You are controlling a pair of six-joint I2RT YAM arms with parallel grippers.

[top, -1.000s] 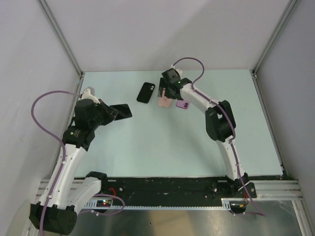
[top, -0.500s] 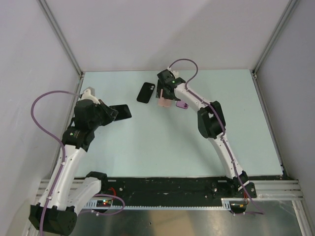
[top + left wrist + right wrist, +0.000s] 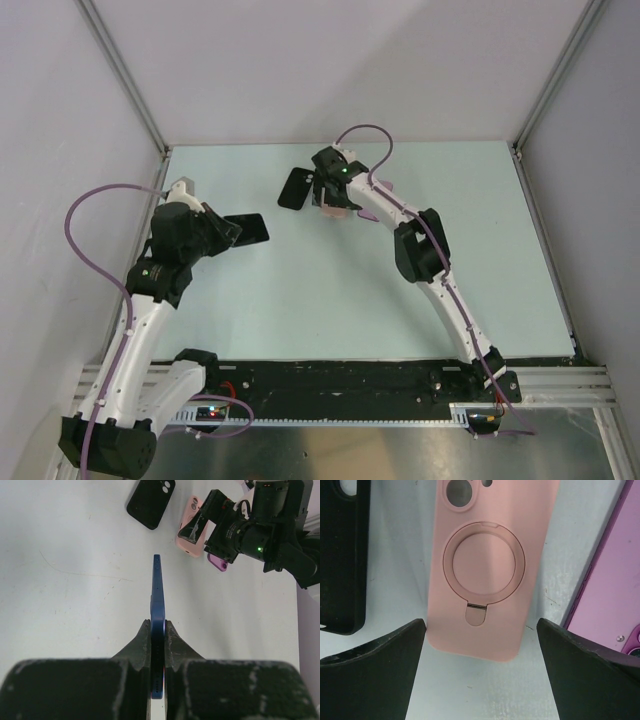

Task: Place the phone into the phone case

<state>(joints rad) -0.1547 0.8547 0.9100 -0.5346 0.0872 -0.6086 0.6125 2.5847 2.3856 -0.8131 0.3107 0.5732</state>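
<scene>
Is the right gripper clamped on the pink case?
No. In the right wrist view the right gripper is open, its fingers spread wider than the pink case lying between them.

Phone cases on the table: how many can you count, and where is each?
3. In the right wrist view: black case left, pink case middle, purple case right. More could hide under the right arm.

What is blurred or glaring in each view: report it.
Top external: even, soft light, no glare. Left wrist: the near jaws are a blurred dark mass, and the blue phone clamped between them sharpens toward its far end. Right wrist: the pink phone case is sharp, while the open jaws at the lower corners are dark and soft-edged.
</scene>
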